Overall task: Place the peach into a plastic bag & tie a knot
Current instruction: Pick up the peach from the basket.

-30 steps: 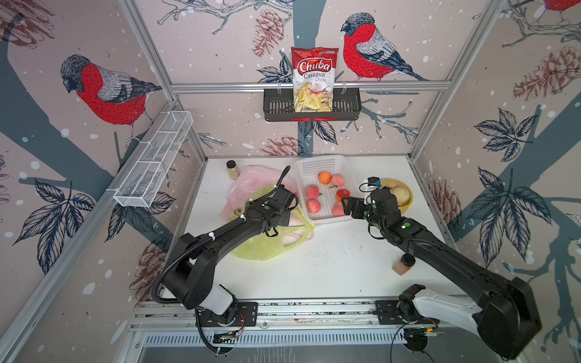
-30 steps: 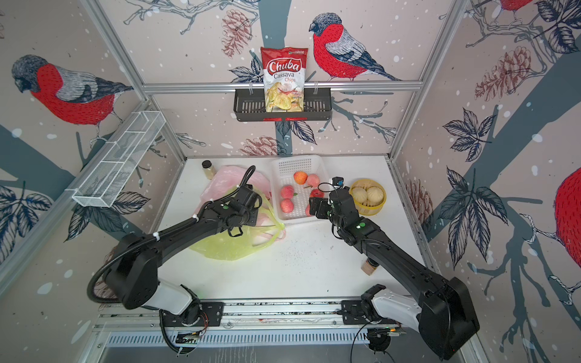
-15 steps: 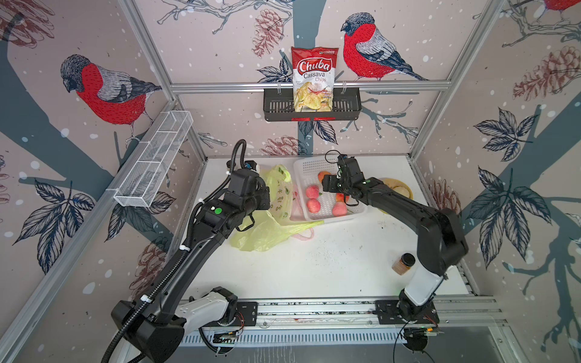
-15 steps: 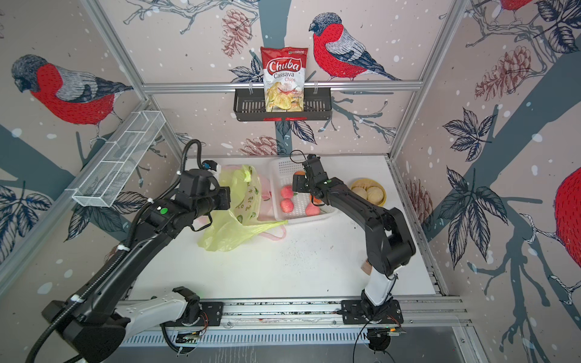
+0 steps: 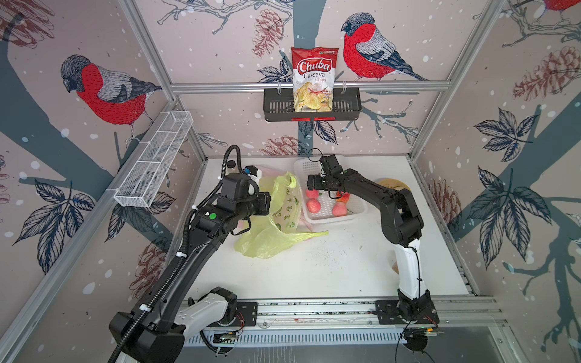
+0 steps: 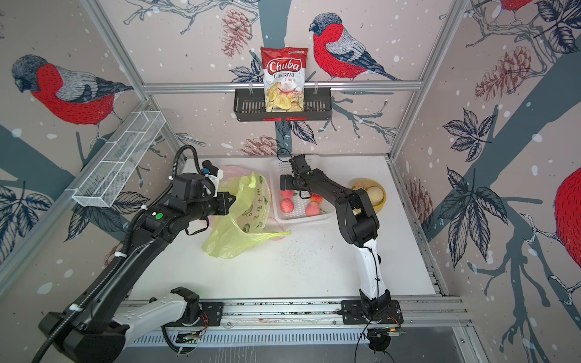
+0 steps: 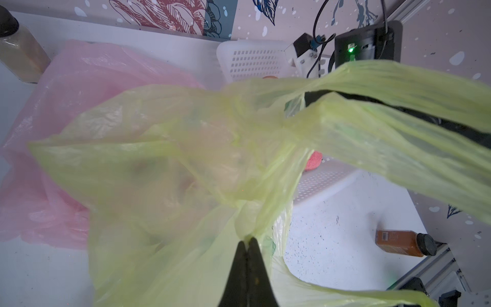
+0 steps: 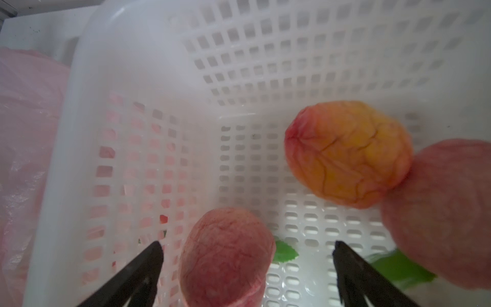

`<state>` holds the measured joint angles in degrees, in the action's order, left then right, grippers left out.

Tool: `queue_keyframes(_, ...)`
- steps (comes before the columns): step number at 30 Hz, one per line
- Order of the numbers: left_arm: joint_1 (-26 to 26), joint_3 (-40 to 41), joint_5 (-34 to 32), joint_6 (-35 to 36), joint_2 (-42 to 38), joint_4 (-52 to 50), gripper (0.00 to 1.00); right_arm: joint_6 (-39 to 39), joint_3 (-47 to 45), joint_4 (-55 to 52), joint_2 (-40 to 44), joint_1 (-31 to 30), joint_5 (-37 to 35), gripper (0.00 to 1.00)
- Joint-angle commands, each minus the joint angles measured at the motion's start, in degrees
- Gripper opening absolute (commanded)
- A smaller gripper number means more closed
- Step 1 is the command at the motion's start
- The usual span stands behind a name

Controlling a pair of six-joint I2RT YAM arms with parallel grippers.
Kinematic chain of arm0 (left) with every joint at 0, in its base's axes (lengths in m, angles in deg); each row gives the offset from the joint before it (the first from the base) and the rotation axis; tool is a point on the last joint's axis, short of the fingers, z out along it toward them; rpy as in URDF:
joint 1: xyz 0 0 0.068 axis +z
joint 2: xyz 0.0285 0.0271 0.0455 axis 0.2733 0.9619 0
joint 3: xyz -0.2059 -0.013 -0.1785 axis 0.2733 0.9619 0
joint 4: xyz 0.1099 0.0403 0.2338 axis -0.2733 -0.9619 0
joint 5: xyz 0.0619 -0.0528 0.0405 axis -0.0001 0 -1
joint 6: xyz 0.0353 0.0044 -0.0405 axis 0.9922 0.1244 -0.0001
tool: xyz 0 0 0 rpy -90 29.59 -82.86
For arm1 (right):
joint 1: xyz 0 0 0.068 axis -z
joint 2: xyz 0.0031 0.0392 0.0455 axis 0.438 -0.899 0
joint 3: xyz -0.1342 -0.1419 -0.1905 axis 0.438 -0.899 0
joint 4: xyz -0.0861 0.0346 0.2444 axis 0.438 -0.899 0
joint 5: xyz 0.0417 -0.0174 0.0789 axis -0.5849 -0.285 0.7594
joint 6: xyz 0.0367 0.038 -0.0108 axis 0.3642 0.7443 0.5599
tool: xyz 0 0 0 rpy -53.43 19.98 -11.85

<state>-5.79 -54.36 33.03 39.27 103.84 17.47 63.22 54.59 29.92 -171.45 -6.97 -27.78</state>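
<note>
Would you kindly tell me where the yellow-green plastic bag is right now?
In both top views the yellow-green plastic bag lies left of the white perforated basket, its edge pinched in the shut left gripper.

Filmy plastic bag (image 5: 276,240), seemingly matt peach (image 8: 225,255)

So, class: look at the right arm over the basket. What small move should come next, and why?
Probably lower the right jaws a little and close them on the pink peach. They stand wide open on either side of it in the white basket, while the left jaws pinch the yellow bag.
</note>
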Motion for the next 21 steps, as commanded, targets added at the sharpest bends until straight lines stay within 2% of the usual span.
queue_keyframes(1, 1.5, 0.8, 3.8, -1.0, -0.5, 3.1, 0.0, 0.8, -1.1, 0.4, -0.7, -0.5, 1.6, 1.0)
queue_keyframes(5, 2.8, 1.5, 4.6, -1.0, -0.7, 3.5, 0.0, 1.5, -1.8, 1.5, -1.8, -0.6, 2.4, 0.98)
queue_keyframes(11, 4.2, 3.3, 6.7, -1.4, -0.9, 5.1, 0.0, 1.6, -1.7, 3.8, -2.4, -0.2, 3.4, 0.87)
queue_keyframes(14, 4.6, 4.2, 7.5, -1.7, -1.1, 5.8, 0.0, 1.8, -2.0, 4.9, -2.4, 0.5, 4.8, 0.78)
queue_keyframes(17, 5.3, 5.1, 8.7, -2.1, -1.3, 6.6, 0.0, 2.0, -2.7, 5.5, -1.6, 1.3, 6.0, 0.63)
queue_keyframes(21, 6.9, 6.1, 11.2, -2.9, -1.9, 8.3, 0.0, 2.0, -7.2, 7.3, 4.7, 1.8, 6.2, 0.5)
